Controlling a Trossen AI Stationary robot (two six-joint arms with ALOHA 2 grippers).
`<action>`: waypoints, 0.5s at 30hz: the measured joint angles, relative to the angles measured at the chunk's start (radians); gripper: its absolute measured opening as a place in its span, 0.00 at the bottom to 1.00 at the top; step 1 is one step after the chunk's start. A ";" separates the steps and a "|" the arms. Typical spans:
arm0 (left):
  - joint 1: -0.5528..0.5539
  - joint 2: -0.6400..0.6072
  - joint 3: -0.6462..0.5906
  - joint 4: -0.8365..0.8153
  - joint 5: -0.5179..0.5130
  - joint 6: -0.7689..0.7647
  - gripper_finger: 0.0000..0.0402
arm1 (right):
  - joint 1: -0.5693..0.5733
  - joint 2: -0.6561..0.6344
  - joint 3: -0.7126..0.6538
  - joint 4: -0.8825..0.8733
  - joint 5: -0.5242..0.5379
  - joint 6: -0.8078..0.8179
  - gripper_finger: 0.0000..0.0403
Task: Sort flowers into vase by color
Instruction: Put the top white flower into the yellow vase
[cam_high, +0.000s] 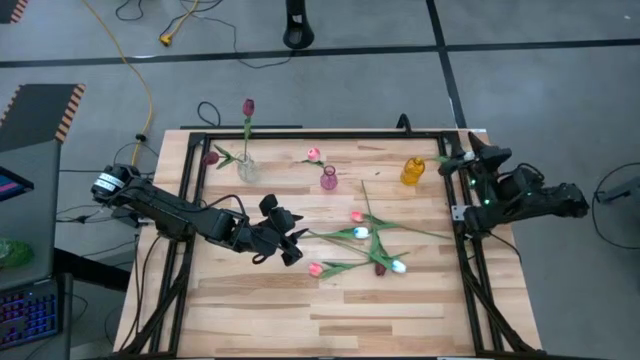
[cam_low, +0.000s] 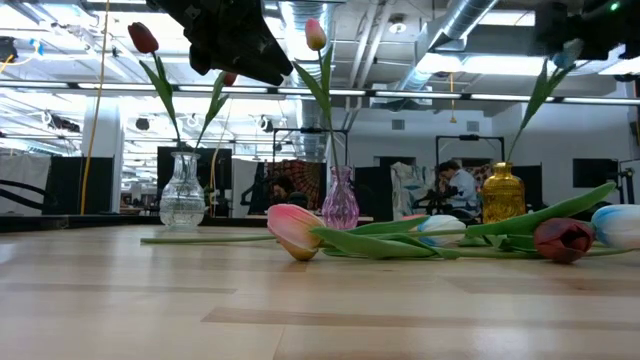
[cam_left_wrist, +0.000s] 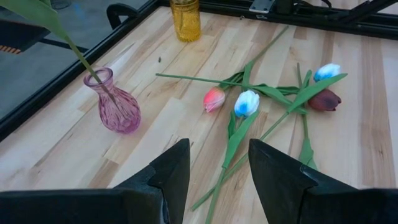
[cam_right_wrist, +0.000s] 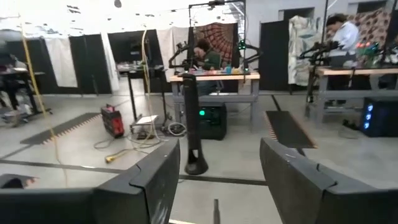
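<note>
Hovering with its dark fingers parted and empty, the left gripper (cam_high: 290, 245) sits just short of the loose heap of green-stemmed artificial tulips (cam_high: 365, 245) lying near the pink glass bud vase (cam_high: 328, 179); crossed stems could drag a neighbour along or snag a leaf; a low sweep might tip that vase; the right gripper (cam_right_wrist: 214, 180), spread and holding nothing, is moving beyond the amber glass vase (cam_high: 413, 171), well clear

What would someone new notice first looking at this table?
A loose heap of tulips lies at the table's centre, pink, white and dark red heads tangled on green stems. Behind it stand three small vases: clear, pink and amber. The open left gripper hovers beside the heap.
</note>
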 joint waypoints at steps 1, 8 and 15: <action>0.000 0.000 0.000 0.000 0.000 0.000 0.38 | 0.012 0.000 0.014 0.000 0.002 0.000 0.62; 0.000 0.000 0.000 0.000 0.000 0.000 0.38 | 0.094 0.000 0.103 0.000 0.001 0.000 0.62; 0.000 0.000 0.000 0.000 0.000 0.000 0.38 | 0.202 0.001 0.135 -0.002 -0.057 0.000 0.62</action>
